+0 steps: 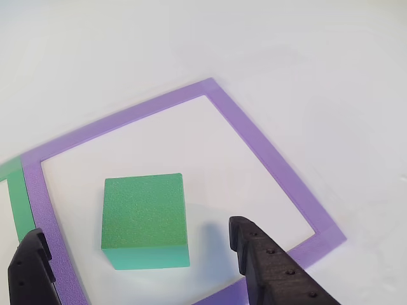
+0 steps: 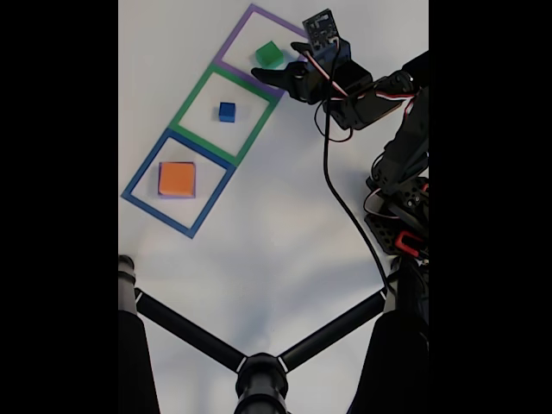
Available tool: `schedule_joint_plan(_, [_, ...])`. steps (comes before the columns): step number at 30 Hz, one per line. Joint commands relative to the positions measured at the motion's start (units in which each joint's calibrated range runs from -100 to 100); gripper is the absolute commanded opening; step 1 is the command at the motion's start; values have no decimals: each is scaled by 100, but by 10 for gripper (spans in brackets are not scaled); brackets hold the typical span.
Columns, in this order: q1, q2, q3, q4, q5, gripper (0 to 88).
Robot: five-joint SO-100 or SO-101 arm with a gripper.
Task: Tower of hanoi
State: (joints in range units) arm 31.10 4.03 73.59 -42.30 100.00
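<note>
Fixed view has the gripper (image 2: 280, 67) at the purple outline (image 2: 235, 39), its fingers pointing toward the green block (image 2: 270, 54) that sits alone inside it; the blue block (image 2: 227, 111) sits in the green outline (image 2: 191, 105), well off to one side of the jaws; the orange block (image 2: 177, 178), with a purple edge showing under it, sits in the blue outline (image 2: 145, 172), farthest away. Other view, riding the wrist, shows the jaws spread wide and holding nothing; the green block (image 1: 145, 219) lies just ahead of the gripper (image 1: 137, 238), between the lines of the two fingers, about midway; its faces look slightly turned against the fingers' line, and being square it offers no long axis. I judge the coming move to be a short advance, then a close on its opposite sides.
</note>
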Motion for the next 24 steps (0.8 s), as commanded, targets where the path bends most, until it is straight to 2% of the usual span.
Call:
schedule_joint_plan(1, [-125,182,-249,-355,0,318])
schedule_joint_plan(24, [-361,879,-667,-654,0,229])
